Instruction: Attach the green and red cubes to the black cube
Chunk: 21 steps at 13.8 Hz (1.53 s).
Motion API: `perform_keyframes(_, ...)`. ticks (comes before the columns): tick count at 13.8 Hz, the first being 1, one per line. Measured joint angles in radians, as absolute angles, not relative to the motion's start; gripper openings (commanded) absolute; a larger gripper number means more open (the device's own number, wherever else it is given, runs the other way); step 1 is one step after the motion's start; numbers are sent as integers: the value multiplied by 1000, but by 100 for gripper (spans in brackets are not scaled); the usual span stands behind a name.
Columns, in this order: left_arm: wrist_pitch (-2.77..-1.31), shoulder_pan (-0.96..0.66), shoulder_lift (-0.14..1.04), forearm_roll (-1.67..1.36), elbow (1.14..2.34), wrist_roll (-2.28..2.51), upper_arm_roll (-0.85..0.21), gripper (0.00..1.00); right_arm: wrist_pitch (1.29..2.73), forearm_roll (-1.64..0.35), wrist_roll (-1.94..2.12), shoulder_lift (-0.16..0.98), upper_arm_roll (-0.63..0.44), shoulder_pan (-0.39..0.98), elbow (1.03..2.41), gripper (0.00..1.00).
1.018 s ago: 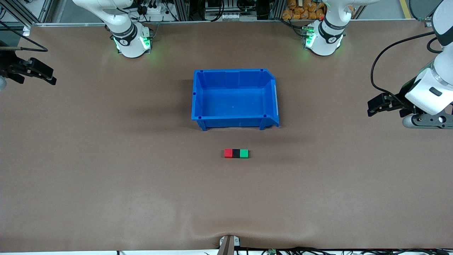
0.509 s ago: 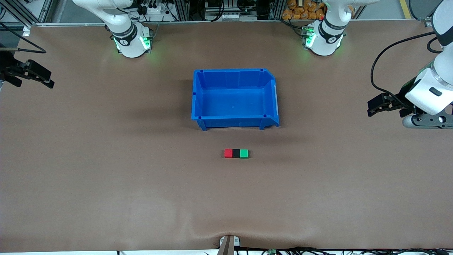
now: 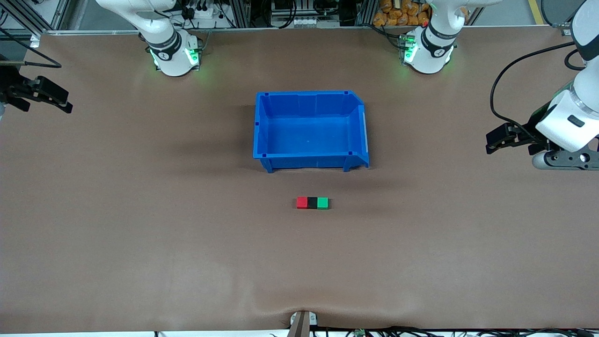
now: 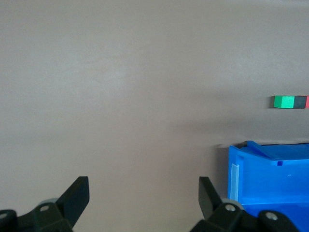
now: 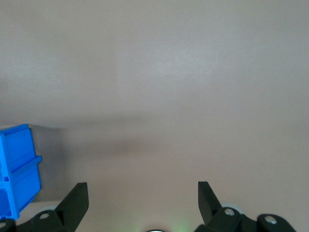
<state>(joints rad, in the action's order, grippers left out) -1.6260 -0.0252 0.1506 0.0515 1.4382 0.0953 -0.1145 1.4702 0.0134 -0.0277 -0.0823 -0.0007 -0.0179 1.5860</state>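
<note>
Three tiny cubes sit in one touching row on the brown mat, nearer to the front camera than the blue bin. The red cube [image 3: 302, 202] is at the right arm's end of the row, the black cube [image 3: 312, 202] in the middle, the green cube [image 3: 322, 202] at the left arm's end. The left wrist view catches the green cube [image 4: 285, 102] and black cube [image 4: 300, 102] at its edge. My left gripper [image 3: 491, 143] [image 4: 144, 188] hangs open and empty over the mat at the left arm's end. My right gripper [image 3: 63, 104] [image 5: 143, 193] is open and empty at the right arm's end.
An empty blue bin [image 3: 311, 95] stands mid-table between the cubes and the robot bases; its wall shows in the left wrist view [image 4: 270, 174] and a corner of the bin [image 5: 17, 164] in the right wrist view. A black cable [image 3: 503, 75] loops by the left arm.
The right gripper is moving slightly but is still about where it was. The left arm and the cubes have not moved.
</note>
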Motion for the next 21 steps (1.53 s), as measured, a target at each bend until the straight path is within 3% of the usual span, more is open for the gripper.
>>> perform_keyframes(21, -1588, -27, 135, 52, 1396, 96, -110, 100, 1468, 2, -26, -87, 4, -14, 1582, 100)
